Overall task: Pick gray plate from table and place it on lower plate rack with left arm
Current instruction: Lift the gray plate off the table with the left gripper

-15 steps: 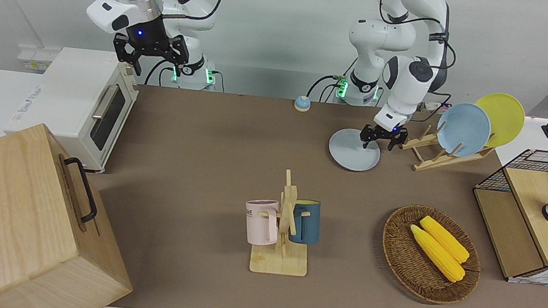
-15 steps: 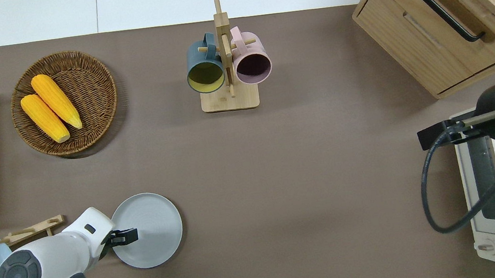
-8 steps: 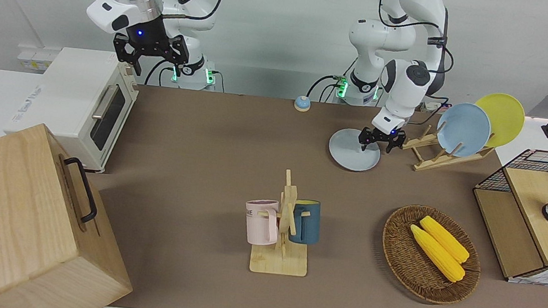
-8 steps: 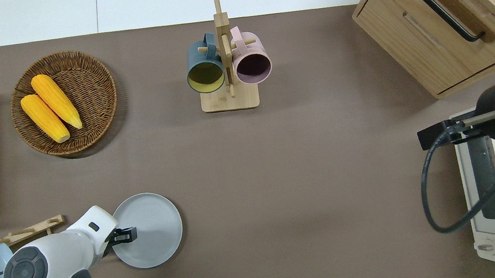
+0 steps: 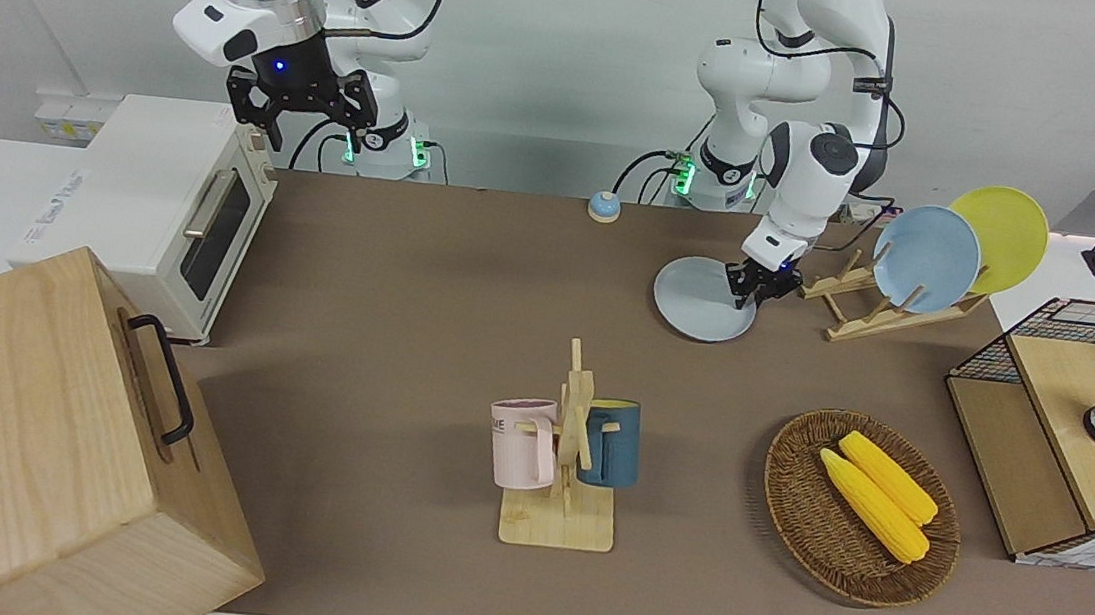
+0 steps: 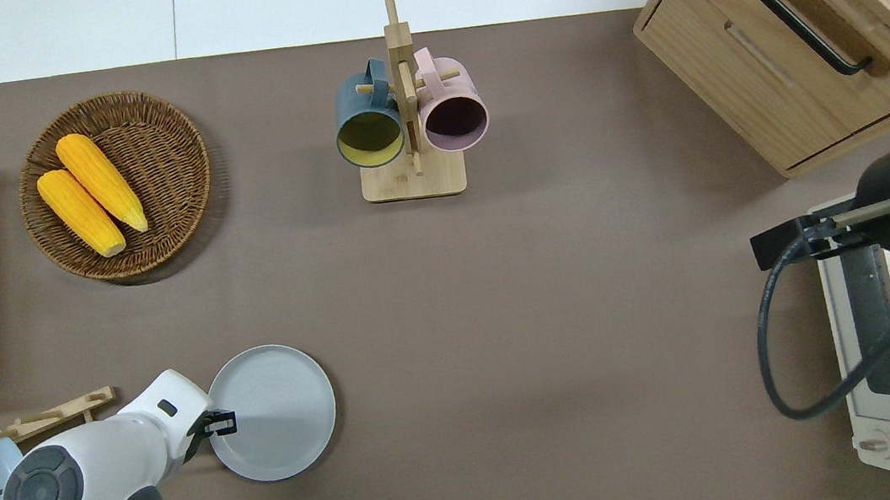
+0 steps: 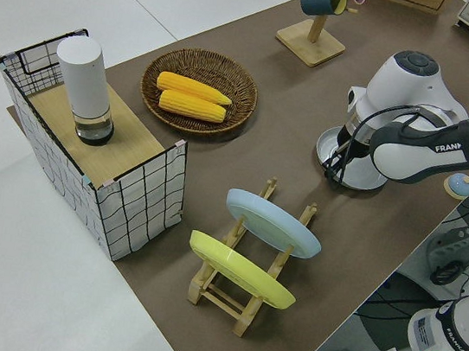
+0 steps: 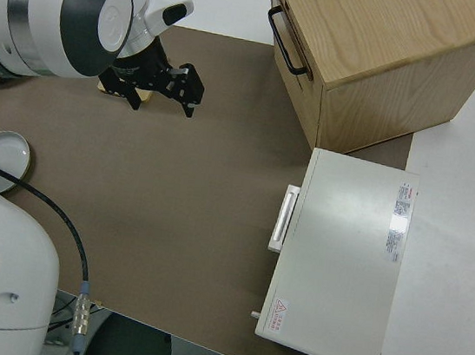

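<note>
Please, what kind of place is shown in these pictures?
Probably a robotics lab staged as a kitchen: two white robot arms work at a mat-covered table, with a toaster oven, a mug stand, a wooden plate rack and a basket of corn.

The gray plate [image 5: 699,302] [image 6: 278,411] [image 7: 354,162], round, pale and shallow-rimmed, is being gripped at its edge by the left tool [image 5: 756,282] [image 6: 216,424], the plate still lying flat on the brown-matted counter [image 5: 424,336]. The lower plate rack [image 5: 854,307] [image 7: 240,290], a slanted light-wood frame with pegs, is being kept just beside it, toward the left arm's end.
</note>
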